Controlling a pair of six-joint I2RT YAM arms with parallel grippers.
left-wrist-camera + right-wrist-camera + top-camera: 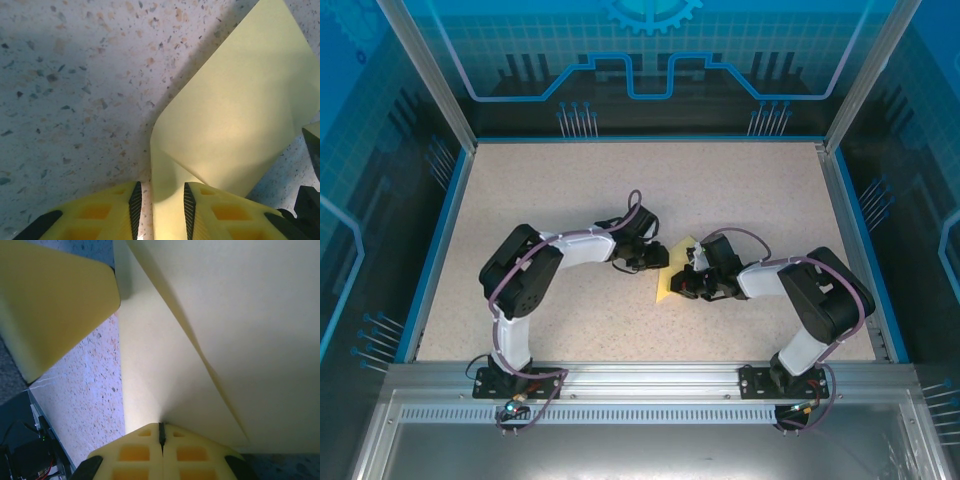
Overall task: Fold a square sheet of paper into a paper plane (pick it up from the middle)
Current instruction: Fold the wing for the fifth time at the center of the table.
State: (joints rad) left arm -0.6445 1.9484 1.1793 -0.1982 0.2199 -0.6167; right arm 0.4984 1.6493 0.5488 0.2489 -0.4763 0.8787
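The pale-yellow square sheet of paper is on the table between the two grippers, bent into flaps with a crease. My right gripper is shut on its edge, and in the right wrist view the sheet fans out from the shut fingertips. My left gripper stands partly open. In the left wrist view a folded flap of the sheet runs down between its fingers, near the right pad, with bare table showing beside the left pad. A paper plane is out of view.
The speckled table is ringed by a blue rim and clear walls. Both arm bases are bolted to the metal rail at the near edge. The right gripper's dark body shows at the left wrist view's right edge.
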